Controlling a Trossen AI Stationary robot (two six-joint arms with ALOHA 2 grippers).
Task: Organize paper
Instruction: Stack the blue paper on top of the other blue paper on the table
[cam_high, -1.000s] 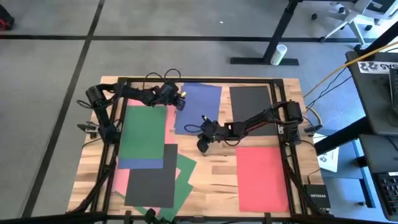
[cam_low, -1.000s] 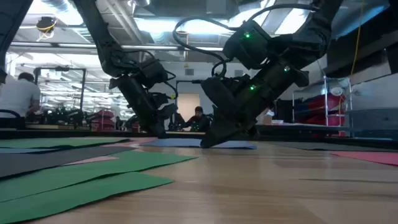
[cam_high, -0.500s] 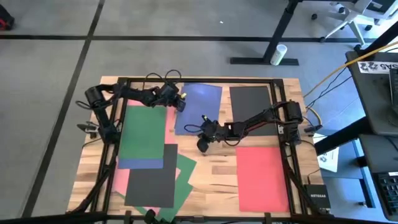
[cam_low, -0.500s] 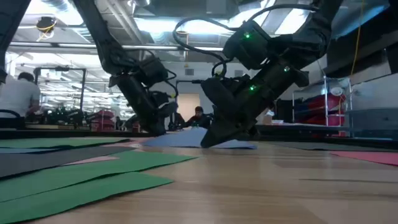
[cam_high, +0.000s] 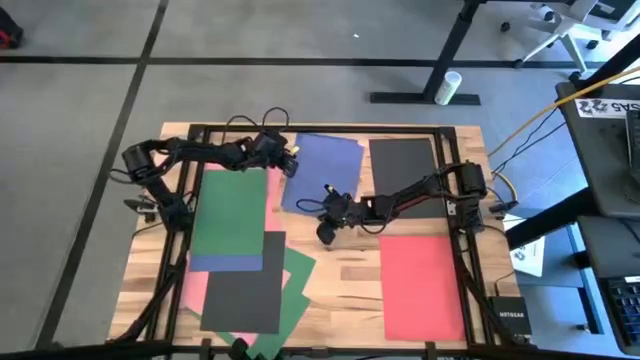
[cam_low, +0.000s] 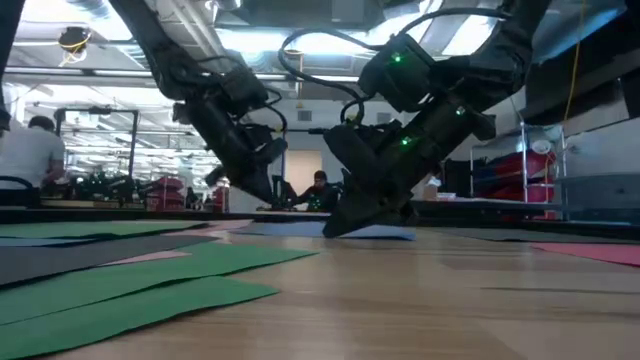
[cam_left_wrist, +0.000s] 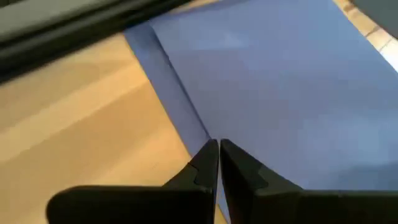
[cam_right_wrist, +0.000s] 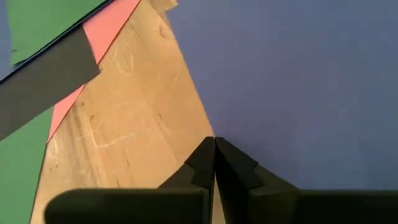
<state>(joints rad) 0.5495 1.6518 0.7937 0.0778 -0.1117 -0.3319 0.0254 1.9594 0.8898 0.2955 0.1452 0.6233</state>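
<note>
Readable writing, high view: a small black box (cam_high: 507, 318) at the counter's right front corner reads "NETGEAR"; a white label on the dark desk (cam_high: 612, 106) off the right side carries dark lettering, partly cut off, looks like "SAS". A white printed sheet (cam_high: 528, 254) lies beside the counter on the right, text too small to read.

Counter (cam_high: 345, 290): light wood, dark frame. Blue sheet (cam_high: 322, 172) lies at the rear centre. Left gripper (cam_high: 290, 165) sits at this sheet's left edge near the rear; in the left wrist view its fingers (cam_left_wrist: 202, 168) are pressed together with the edge of the blue sheet (cam_left_wrist: 273, 93) meeting their tips, closed above the sheet, not holding it. Right gripper (cam_high: 325, 232) is at the front left corner of the same sheet; right wrist view shows its fingers (cam_right_wrist: 204, 162) together at the sheet's edge, and whether paper lies between them I cannot tell.

Other paper: black sheet (cam_high: 404, 167) right of the blue one; red sheet (cam_high: 422, 284) front right. On the left, a green sheet (cam_high: 231, 208) lies over blue and pink ones, with a black sheet (cam_high: 245, 290) and further green sheets (cam_high: 296, 280) toward the front.

Low view: the right gripper is down at the counter's far side, the left one raised a little above the counter, the blue sheet lying there by the right gripper (cam_low: 345, 225). A person (cam_low: 28, 150) sits in the room at the left.
</note>
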